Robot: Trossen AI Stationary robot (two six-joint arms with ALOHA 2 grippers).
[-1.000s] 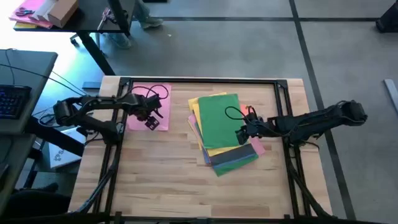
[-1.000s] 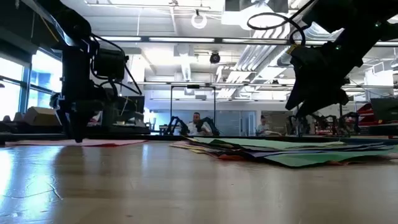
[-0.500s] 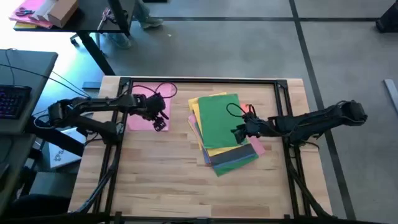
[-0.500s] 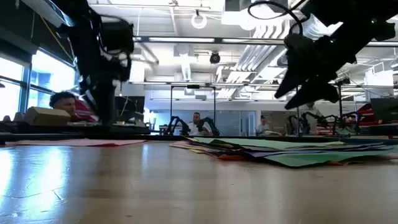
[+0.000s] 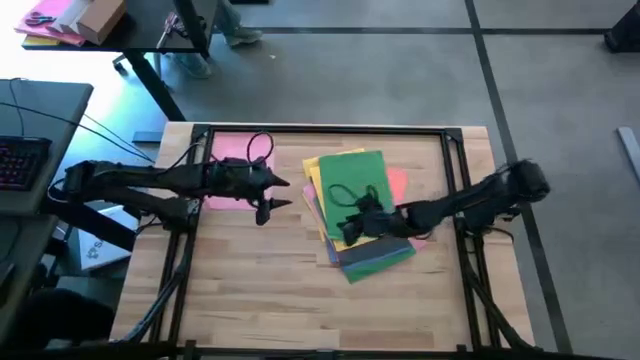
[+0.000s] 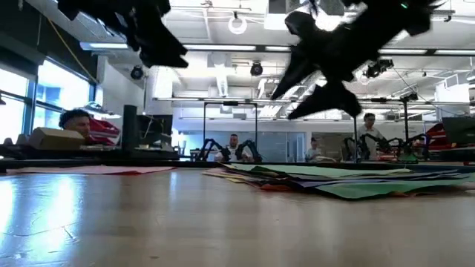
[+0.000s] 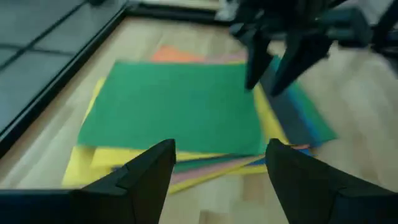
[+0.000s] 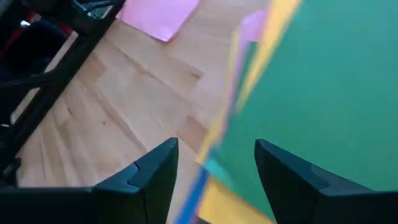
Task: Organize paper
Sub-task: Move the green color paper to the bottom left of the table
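High view shows the paper stack [image 5: 350, 205] mid-table, green sheet on top, with the right gripper [image 5: 352, 222] spread open over its near edge. The left gripper [image 5: 272, 193], also open, hangs just beside the stack's left side. I'd press flat and slide slowly; these thin, slick sheets fan out easily.

A light wooden counter [image 5: 250, 270] carries a fanned paper stack [image 5: 352, 205] and 1 separate pink sheet [image 5: 230, 150].

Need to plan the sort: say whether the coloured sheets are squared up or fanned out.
Fanned out: under the green sheet, yellow, pink and blue edges stick out unevenly.
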